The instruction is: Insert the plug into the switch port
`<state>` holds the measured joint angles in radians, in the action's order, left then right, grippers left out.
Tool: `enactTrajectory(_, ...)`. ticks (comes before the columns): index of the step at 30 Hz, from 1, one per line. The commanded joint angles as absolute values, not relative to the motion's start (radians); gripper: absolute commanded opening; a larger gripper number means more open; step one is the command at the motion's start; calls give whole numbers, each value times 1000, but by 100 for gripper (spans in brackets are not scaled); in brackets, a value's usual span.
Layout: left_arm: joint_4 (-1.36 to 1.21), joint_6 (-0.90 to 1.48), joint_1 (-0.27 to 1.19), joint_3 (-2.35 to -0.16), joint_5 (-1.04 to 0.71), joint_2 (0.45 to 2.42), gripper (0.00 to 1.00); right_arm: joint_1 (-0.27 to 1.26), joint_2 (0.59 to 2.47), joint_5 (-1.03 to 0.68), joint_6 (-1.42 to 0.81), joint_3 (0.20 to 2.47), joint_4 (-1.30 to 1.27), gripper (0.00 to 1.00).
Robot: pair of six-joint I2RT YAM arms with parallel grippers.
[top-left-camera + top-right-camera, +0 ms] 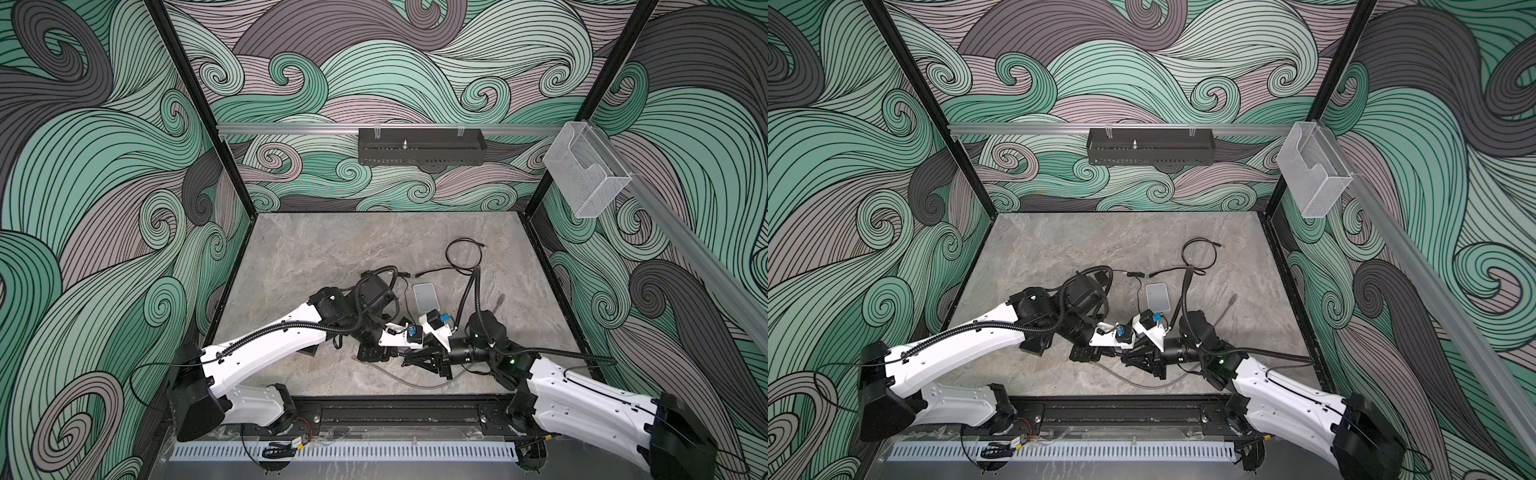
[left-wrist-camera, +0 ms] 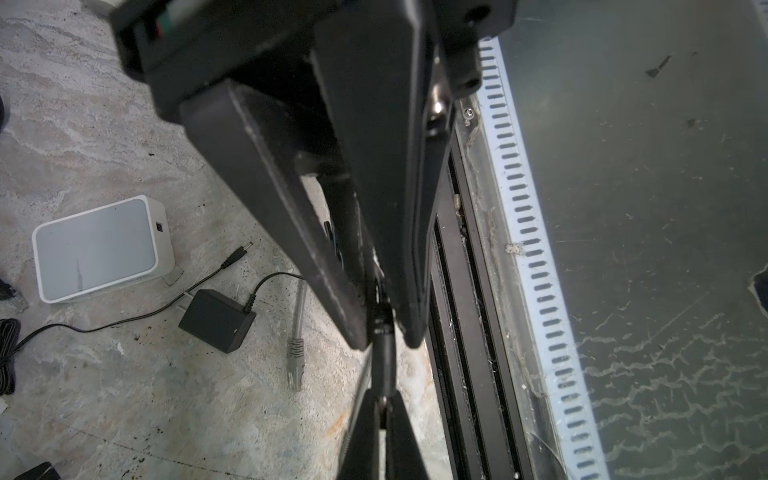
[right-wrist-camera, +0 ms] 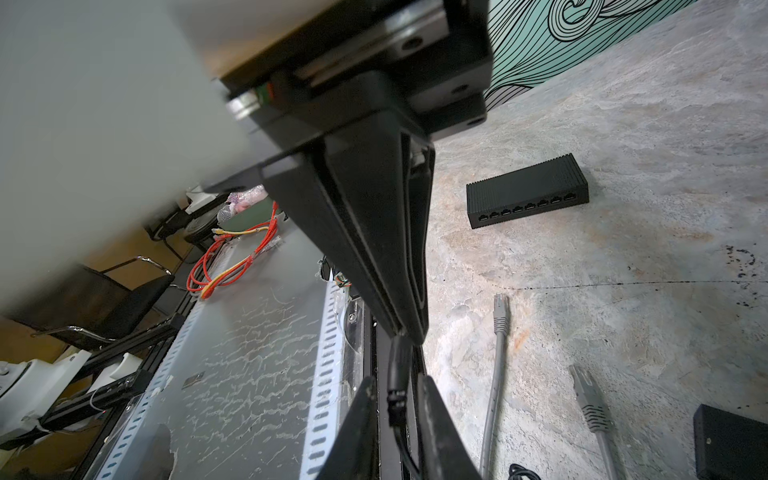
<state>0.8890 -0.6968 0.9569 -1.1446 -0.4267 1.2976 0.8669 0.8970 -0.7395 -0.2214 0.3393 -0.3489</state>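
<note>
The left gripper pinches one black plug near the table's front edge, and the right is closing around it.
In the left wrist view, the left gripper is clamped tight on the plug at lower centre, and the other arm's tips are closing around its far end at centre. The right wrist view shows the right gripper almost closed on that plug. Only this view shows the whole switch, right of centre, well apart from the plug. Both top views lose the grip among dark arm parts, with a white box behind.
</note>
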Motion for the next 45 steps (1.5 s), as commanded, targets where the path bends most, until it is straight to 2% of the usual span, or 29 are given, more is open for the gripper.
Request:
enactTrajectory(1,878,-704,965,-1181,-461,1276,0,876,894,-740,-218,332,-371,17)
enactTrajectory(6,882,-701,965,-1184,-457,1283,0,876,884,-743,-212,329,-369,1)
enactTrajectory(9,875,-692,965,-1181,-453,1285,0,876,870,-733,-203,329,-353,0)
enactTrajectory(11,852,-627,965,-1183,-417,1278,30,876,851,-719,-192,328,-333,0)
enactTrajectory(12,839,-567,965,-1190,-390,1268,41,876,839,-709,-186,327,-322,0)
enactTrajectory(14,779,-505,949,-1167,-403,1222,54,874,800,-677,-163,325,-283,0)
enactTrajectory(17,617,-418,916,-1065,-460,1115,63,872,726,-616,-120,315,-238,0)
enactTrajectory(19,523,-352,892,-1010,-507,1062,61,870,678,-581,-86,306,-221,0)
enactTrajectory(23,280,-187,869,-899,-615,991,47,862,614,-549,-23,300,-202,0)
enactTrajectory(26,114,-92,870,-823,-655,974,44,853,587,-531,-11,304,-225,0)
enactTrajectory(33,111,-80,868,-831,-672,1004,41,847,620,-540,-8,332,-253,0)
enactTrajectory(38,112,-78,869,-839,-702,1024,28,847,649,-544,-11,343,-274,0)
enactTrajectory(41,119,-75,870,-837,-701,1032,28,847,651,-546,-14,344,-285,0)
enactTrajectory(45,136,-81,869,-831,-691,1041,35,847,643,-549,-17,342,-296,0)
